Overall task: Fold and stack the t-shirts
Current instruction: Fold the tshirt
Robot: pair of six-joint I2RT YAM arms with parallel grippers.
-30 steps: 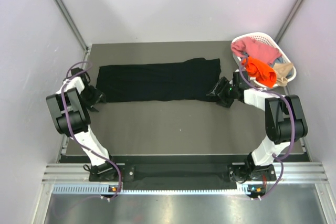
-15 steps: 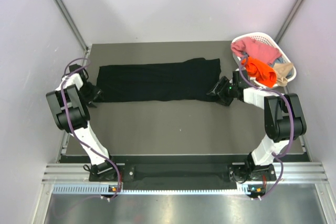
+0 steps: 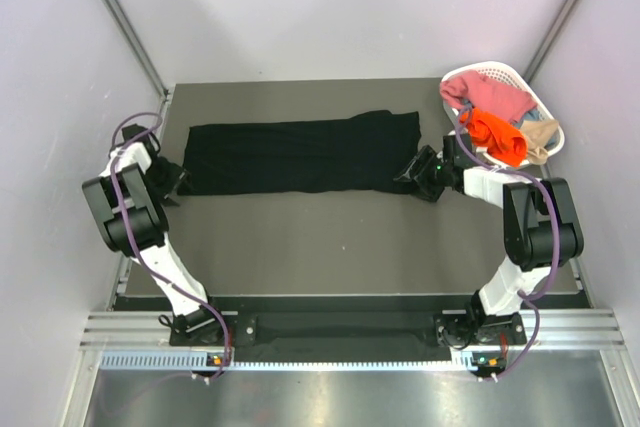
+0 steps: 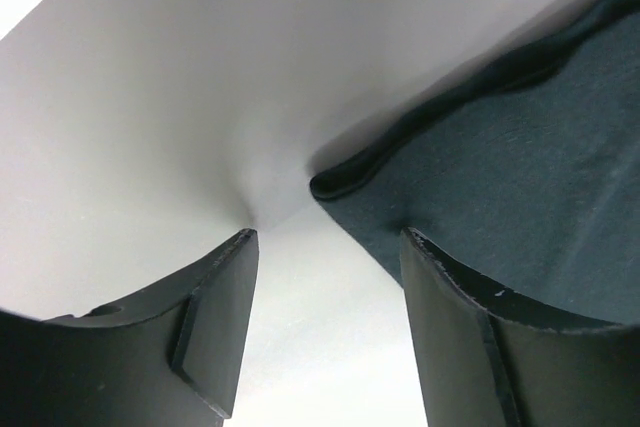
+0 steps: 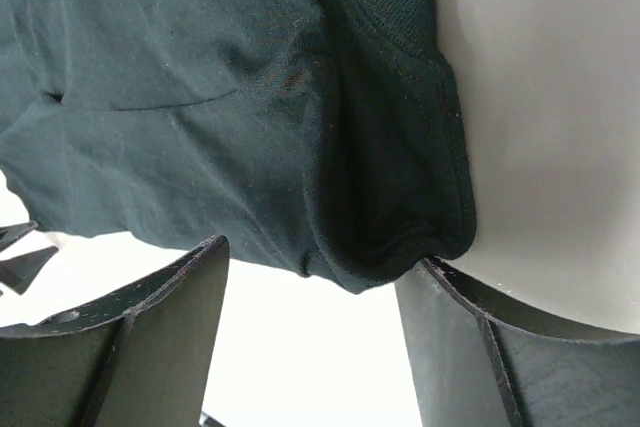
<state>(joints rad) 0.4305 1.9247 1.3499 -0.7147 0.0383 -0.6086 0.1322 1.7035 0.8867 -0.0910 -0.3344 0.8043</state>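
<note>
- Table (image 3: 300, 237) is showing as a flat, matte grey-brown slab; no stack of folded shirts is sitting on it yet
- Black t-shirt (image 3: 300, 152) is lying across the back half of the table as a long, flat band, and it is looking, by my reading, folded lengthwise already; the crosswise folds seem to be what is remaining for this one
- Its cloth is reading as soft, dull knit with faint creases, and a thick stitched hem is rolling around the right-hand corner in the right wrist view
- White basket (image 3: 530, 87) is standing at the back right corner, oval, of rigid slatted plastic
- Pink shirt (image 3: 495, 97), orange shirt (image 3: 497, 137) and beige shirt (image 3: 540, 137) are sitting crumpled in the basket, unfolded, so most of the task is looking undone
- Left gripper (image 3: 172, 179) is sitting at the band's left end with jaws apart; the shirt's corner is lying just ahead of the dark, smooth fingers, not pinched
- Right gripper (image 3: 412, 174) is sitting at the band's near right corner, jaws also apart, with the hem just beyond the fingertips and nothing clamped
</note>
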